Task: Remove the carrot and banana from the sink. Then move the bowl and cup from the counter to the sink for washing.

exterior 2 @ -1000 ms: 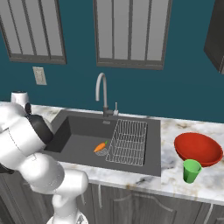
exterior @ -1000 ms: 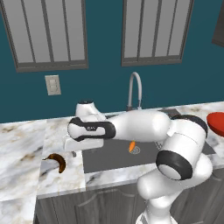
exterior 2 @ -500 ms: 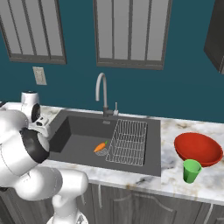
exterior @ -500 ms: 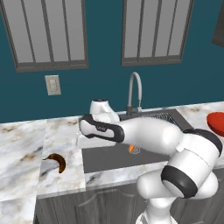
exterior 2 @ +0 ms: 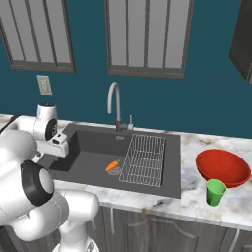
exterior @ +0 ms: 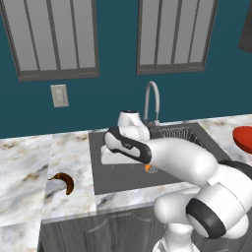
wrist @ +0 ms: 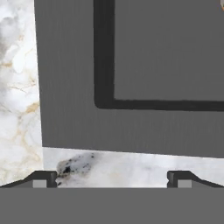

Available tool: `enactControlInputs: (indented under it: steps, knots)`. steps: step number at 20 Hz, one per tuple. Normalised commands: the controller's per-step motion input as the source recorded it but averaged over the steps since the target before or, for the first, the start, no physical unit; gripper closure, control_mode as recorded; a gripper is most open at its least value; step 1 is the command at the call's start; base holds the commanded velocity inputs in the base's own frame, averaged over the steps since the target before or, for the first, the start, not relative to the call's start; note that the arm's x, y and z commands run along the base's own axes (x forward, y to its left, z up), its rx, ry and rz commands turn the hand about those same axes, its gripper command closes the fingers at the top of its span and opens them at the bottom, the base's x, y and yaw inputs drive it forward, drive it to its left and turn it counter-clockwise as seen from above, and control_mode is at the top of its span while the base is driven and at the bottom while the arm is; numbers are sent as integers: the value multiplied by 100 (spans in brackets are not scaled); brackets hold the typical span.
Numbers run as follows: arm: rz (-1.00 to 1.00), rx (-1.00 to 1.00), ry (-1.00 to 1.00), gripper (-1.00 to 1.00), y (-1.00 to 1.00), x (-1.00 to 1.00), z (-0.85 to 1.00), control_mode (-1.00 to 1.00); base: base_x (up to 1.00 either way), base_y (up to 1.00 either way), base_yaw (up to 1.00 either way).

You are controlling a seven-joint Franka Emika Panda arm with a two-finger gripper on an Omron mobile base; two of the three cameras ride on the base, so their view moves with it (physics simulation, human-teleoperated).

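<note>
**Open claw over the sink's left side**

The marble surface (exterior 2: 197,197) carries the dark sink (exterior 2: 93,147). The red bowl (exterior 2: 222,167) sits right of the sink, the green cup (exterior 2: 215,191) just before it. The brown banana (exterior: 64,181) lies on the surface left of the sink; the carrot (exterior 2: 113,165) rests by the drain. The claw (wrist: 112,177) is spread wide, empty, above the sink's left edge.
</note>
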Motion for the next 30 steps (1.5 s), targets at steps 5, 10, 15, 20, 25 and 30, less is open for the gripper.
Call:
enactControlInputs:
  steps: [5,10,15,20,25,30]
  knots:
    - [-6,0,-2,-100,-46,0,1,-100,0,0,0]
    - [-6,0,-3,-100,-43,1,2,-100,0,0,0]
    - [-7,0,-11,-100,-37,6,0,-100,0,0,0]
    - [-3,-3,-13,-100,-33,12,0,-100,0,0,0]
    - [0,-5,-10,-100,-25,20,0,-100,0,0,0]
    - [0,-9,-6,-100,-19,22,-3,-100,0,0,0]
